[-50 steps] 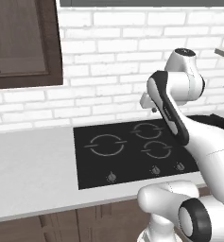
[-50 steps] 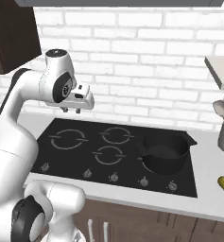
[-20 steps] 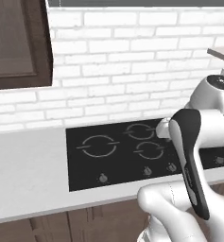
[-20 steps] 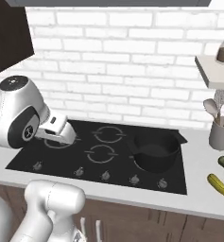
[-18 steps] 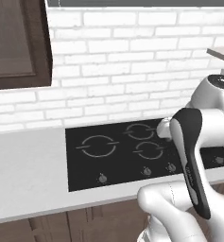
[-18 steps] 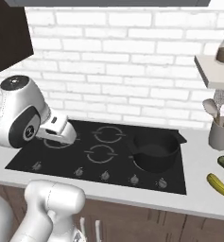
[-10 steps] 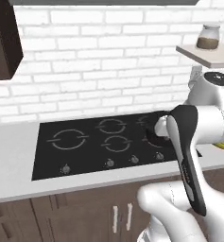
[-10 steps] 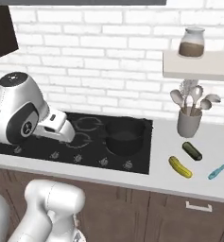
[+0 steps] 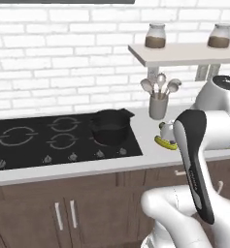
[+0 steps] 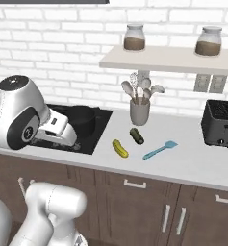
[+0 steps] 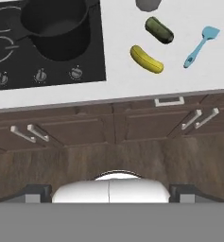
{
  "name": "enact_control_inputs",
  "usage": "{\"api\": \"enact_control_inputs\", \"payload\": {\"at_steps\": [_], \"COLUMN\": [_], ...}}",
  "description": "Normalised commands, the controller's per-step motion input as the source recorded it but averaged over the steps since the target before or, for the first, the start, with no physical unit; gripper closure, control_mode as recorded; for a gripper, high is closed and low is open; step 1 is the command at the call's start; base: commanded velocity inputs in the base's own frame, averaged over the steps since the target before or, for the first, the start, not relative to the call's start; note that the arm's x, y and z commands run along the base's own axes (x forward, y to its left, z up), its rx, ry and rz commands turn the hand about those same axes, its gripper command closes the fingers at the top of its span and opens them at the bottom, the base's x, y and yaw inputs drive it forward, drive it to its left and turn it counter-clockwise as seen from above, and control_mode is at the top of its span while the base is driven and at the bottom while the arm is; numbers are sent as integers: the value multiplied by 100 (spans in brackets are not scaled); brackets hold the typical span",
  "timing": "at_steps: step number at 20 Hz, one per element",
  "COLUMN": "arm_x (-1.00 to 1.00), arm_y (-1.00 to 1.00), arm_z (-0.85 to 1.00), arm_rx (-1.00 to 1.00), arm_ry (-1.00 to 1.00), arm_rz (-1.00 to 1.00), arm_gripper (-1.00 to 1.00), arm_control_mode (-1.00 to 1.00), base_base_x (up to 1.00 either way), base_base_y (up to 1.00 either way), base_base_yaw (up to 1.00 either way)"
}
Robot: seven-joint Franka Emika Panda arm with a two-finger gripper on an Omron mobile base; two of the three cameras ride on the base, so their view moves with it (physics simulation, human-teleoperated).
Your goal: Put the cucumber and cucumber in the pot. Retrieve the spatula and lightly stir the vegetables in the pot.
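Note:
The black pot [image 10: 82, 117] stands on the right part of the cooktop [image 10: 102, 126], also seen as the pot [image 9: 110, 127] and the pot [image 11: 54, 28]. To its right on the counter lie the yellow-green cucumber [image 10: 120, 148] and the darker green cucumber [image 10: 137, 136], apart from each other. In the hand view they are the yellow-green cucumber [image 11: 146, 59] and the darker one [image 11: 159, 29]. The light-blue spatula [image 10: 159, 149] lies further right, flat on the counter, the spatula [image 11: 201, 46]. My gripper [image 11: 111, 191] hangs open and holds nothing, in front of the counter edge and well short of these things.
A grey holder with metal spoons [image 10: 139, 111] stands behind the cucumbers. A black toaster [image 10: 221, 123] sits at the far right. A wall shelf [image 10: 168, 56] above carries two jars. Brown cabinet fronts [image 11: 108, 125] run below the counter edge.
The whole scene has slid left as the base drove right; the cucumbers, spatula, holder and toaster now sit nearer the middle. The arm has folded lower.

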Motion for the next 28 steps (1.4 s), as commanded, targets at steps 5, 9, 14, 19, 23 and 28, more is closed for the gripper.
{"api": "enact_control_inputs", "payload": {"at_steps": [5,9,14,19,23,28], "arm_x": [0,0,0,0,0,0], "arm_y": [0,0,0,0,0,0], "arm_z": [0,0,0,0,0,0], "arm_rx": [0,0,0,0,0,0], "arm_ry": [0,0,0,0,0,0], "arm_rz": [0,0,0,0,0,0], "arm_gripper": [-100,-100,-100,-100,-100,-100], "arm_control_mode": [100,100,100,100,100,100], "base_base_x": [49,35,9,0,18,55], "base_base_y": [-52,12,29,49,35,-33], "base_base_yaw": [9,1,-8,-18,-4,4]}}
